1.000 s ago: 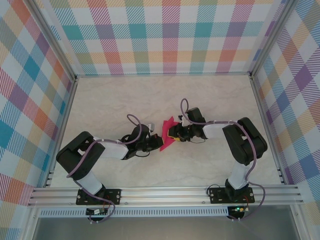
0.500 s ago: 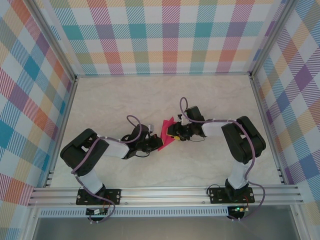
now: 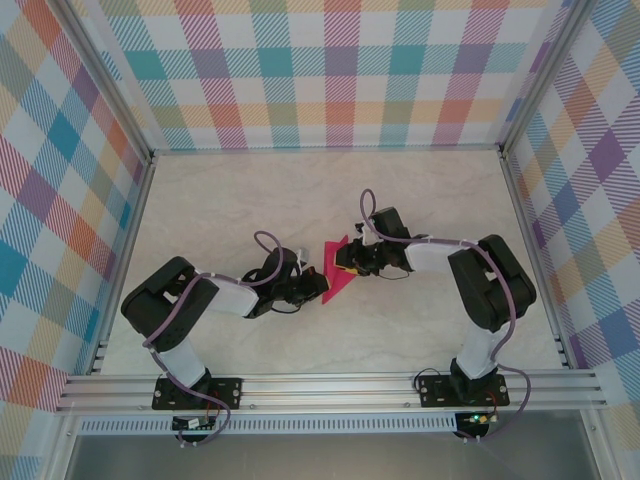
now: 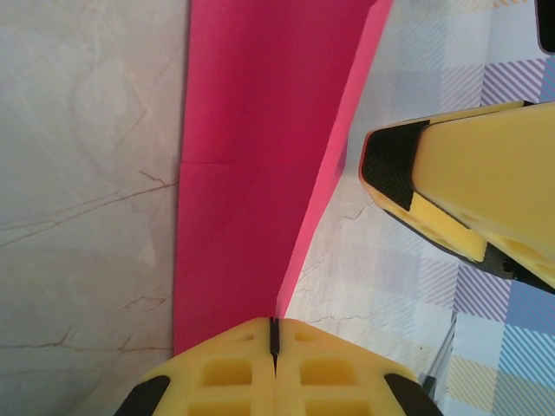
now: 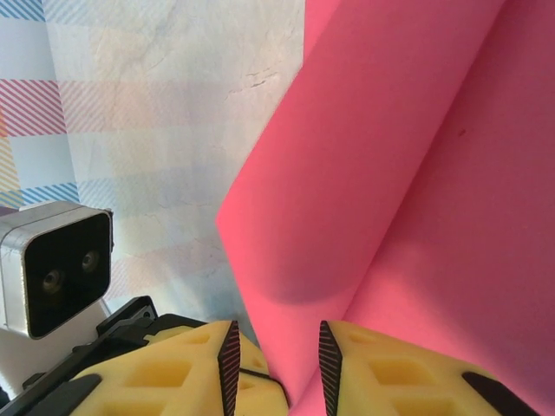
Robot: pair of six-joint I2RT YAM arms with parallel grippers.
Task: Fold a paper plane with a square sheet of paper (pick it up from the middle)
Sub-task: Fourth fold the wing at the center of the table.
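The pink-red square sheet of paper (image 3: pixel 335 270) is held folded between both grippers at mid-table. In the left wrist view the sheet (image 4: pixel 260 156) runs upward as a long creased strip. My left gripper (image 4: pixel 274 334) is shut on its near edge, also seen from above (image 3: pixel 312 288). In the right wrist view a curled fold of the sheet (image 5: pixel 399 191) stands between the spread fingers of my right gripper (image 5: pixel 277 368). A gap shows beside the left pad (image 5: pixel 228 364). From above, the right gripper (image 3: pixel 349 262) sits at the sheet's right side. The paper plane is still being folded.
The marble-patterned table (image 3: pixel 230 200) is walled by checked panels (image 3: pixel 340 70). The right gripper's yellow finger (image 4: pixel 468 199) hangs close to the sheet's raised flap. The left arm's camera housing (image 5: pixel 56 269) is just beyond the sheet. The aluminium rail (image 3: pixel 330 390) runs along the near edge.
The right gripper has shifted slightly toward the back and left. The sheet has changed shape, with its lower corner now pointing further down. The left gripper has kept its place.
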